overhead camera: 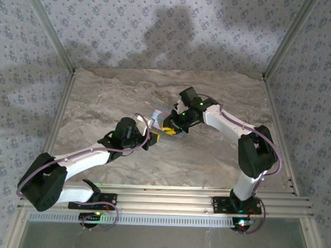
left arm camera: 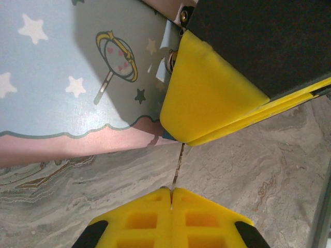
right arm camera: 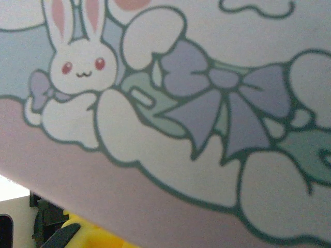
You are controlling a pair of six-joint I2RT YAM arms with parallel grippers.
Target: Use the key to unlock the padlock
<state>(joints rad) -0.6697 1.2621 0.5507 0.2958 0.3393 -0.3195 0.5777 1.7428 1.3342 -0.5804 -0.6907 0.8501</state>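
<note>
My left gripper [left arm camera: 171, 192] is shut on the key [left arm camera: 178, 165], whose thin blade runs up from the yellow fingertips to the tips of my right gripper [left arm camera: 178, 137]. The right gripper's yellow fingers lie close together there. A sliver of the dark bluish padlock [left arm camera: 166, 134] pokes out at their tips; the rest is hidden between them. Both sit against the light-blue cartoon-printed tin [left arm camera: 62, 77]. In the top view the left gripper [overhead camera: 152, 139] and the right gripper [overhead camera: 166, 129] meet beside the tin [overhead camera: 155, 116] at mid-table. The tin's bunny print [right arm camera: 77, 67] is very close in the right wrist view.
The marble tabletop [overhead camera: 207, 163] is bounded by patterned walls with metal corner rails [overhead camera: 64, 60]. A small metal fitting [left arm camera: 173, 59] shows on the tin's side behind the right finger. The arm bases sit on the rail [overhead camera: 168, 203] at the near edge.
</note>
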